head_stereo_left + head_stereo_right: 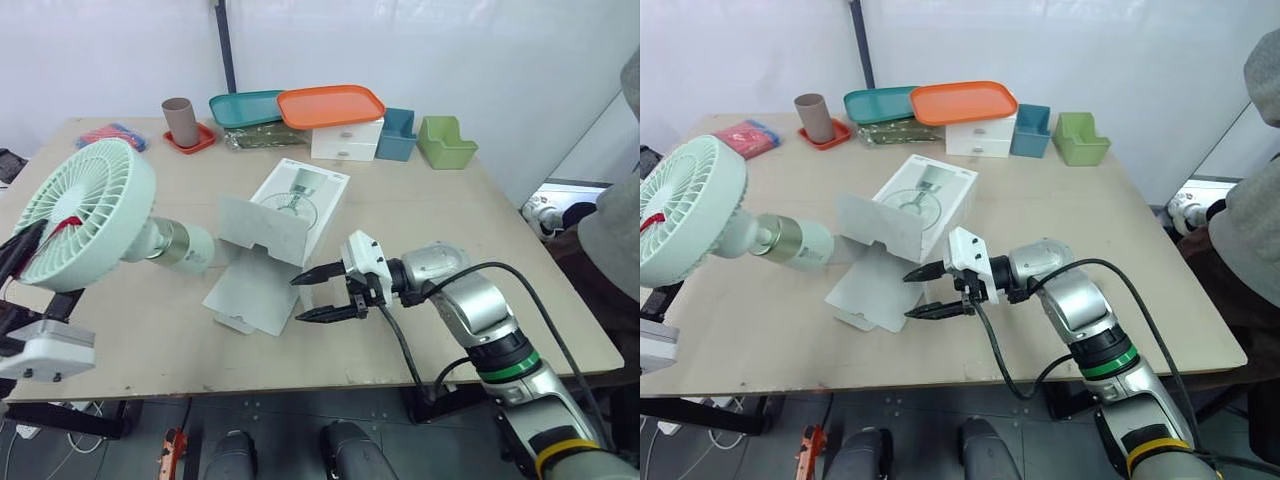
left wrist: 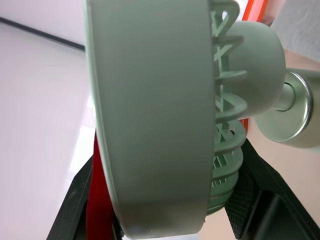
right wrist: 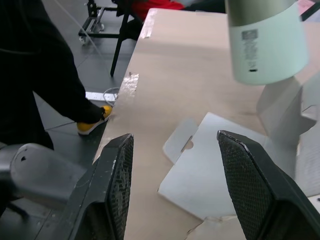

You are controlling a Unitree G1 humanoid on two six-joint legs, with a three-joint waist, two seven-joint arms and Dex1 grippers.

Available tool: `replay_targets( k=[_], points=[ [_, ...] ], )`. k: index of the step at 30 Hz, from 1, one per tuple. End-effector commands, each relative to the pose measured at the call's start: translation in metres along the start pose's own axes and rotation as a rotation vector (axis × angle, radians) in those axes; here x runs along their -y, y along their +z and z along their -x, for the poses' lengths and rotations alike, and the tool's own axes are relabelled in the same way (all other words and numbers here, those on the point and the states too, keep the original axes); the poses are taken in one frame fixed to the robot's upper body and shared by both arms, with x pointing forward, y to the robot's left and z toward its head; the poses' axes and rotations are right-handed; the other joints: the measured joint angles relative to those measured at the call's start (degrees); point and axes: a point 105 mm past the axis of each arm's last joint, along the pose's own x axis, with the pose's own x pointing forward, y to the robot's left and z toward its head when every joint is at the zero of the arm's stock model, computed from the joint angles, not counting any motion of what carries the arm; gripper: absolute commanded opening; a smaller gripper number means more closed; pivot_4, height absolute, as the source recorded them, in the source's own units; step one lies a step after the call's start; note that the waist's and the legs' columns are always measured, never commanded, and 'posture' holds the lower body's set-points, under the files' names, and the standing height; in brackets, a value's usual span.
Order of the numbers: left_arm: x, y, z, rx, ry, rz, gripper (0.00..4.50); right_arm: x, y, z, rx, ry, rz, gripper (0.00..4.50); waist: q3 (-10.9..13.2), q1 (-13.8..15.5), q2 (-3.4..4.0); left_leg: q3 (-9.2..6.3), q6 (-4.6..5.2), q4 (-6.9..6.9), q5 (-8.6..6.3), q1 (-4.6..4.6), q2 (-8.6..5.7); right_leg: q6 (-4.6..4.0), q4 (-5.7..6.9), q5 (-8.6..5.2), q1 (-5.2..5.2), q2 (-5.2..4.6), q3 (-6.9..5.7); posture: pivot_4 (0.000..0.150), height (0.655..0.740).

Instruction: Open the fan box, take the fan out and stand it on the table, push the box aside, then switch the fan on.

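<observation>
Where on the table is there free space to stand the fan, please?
Widest bare patch: right of the box, between the green bin and the right tool. Another lies between the cup and the box. The back edge is crowded by the teal tray, orange tray and drawers.

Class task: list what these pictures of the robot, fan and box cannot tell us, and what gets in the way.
Inside of the box: head views, its raised flap screens it.
Label on the fan base: right wrist view, print too small to read.
Where the left gripper touches the fan: left wrist view, the fan's rim covers it.
Person: head views, cut off at the edge.
</observation>
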Motion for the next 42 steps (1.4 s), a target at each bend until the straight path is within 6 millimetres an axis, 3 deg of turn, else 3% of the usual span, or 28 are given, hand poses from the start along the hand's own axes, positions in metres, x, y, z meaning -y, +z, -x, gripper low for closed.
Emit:
replay_targets(
  k=[1,9,15,24,35,42],
  points=[
    [-0.019,-0.004,0.004,-0.036,0.078,0.004,1.97,0.007,0.036,0.010,0.102,-0.016,0.060,2.72,0.00,-0.05,-0.01,0.00,0.00,0.00,0.00,0.00,0.00,0.00,0.00,0.00,0.00,0.00,0.00,0.150,0.7400],
    [-0.033,-0.033,0.014,-0.209,0.144,0.071,1.97,0.005,0.061,0.016,0.189,0.005,0.056,2.72,0.01,-0.19,-0.07,-0.13,0.00,-0.02,0.00,-0.03,0.01,-0.05,0.00,-0.05,0.01,0.02,-0.12,0.150,0.7400],
    [-0.035,-0.044,0.016,-0.271,0.120,0.114,1.97,0.014,0.056,0.012,0.156,-0.022,0.030,2.72,0.01,-0.37,-0.09,-0.14,0.00,-0.02,-0.01,-0.04,0.01,-0.07,0.00,-0.06,0.01,0.00,-0.14,0.150,0.7400],
    [-0.059,-0.078,0.017,-0.459,0.232,0.198,1.97,0.021,0.051,0.007,0.144,-0.043,0.023,2.72,0.04,-0.55,-0.27,-0.22,-0.01,-0.08,-0.01,-0.07,0.01,-0.13,-0.01,-0.10,-0.01,0.01,-0.25,0.150,0.7400],
    [-0.062,-0.087,0.002,-0.537,0.173,0.203,1.97,0.017,0.045,0.003,0.136,-0.045,0.013,2.72,0.04,-0.59,-0.48,-0.28,-0.02,-0.47,-0.01,-0.06,0.01,-0.24,-0.10,-0.26,-0.04,-0.01,-0.35,0.150,0.7400],
    [-0.043,-0.086,-0.009,-0.549,0.053,0.206,1.97,0.013,0.040,0.003,0.129,-0.050,-0.013,2.72,0.03,-0.58,-0.51,-0.35,-0.04,-0.64,-0.02,-0.05,0.01,-0.26,-0.10,-0.38,-0.05,0.01,-0.38,0.150,0.7400]
  ],
)
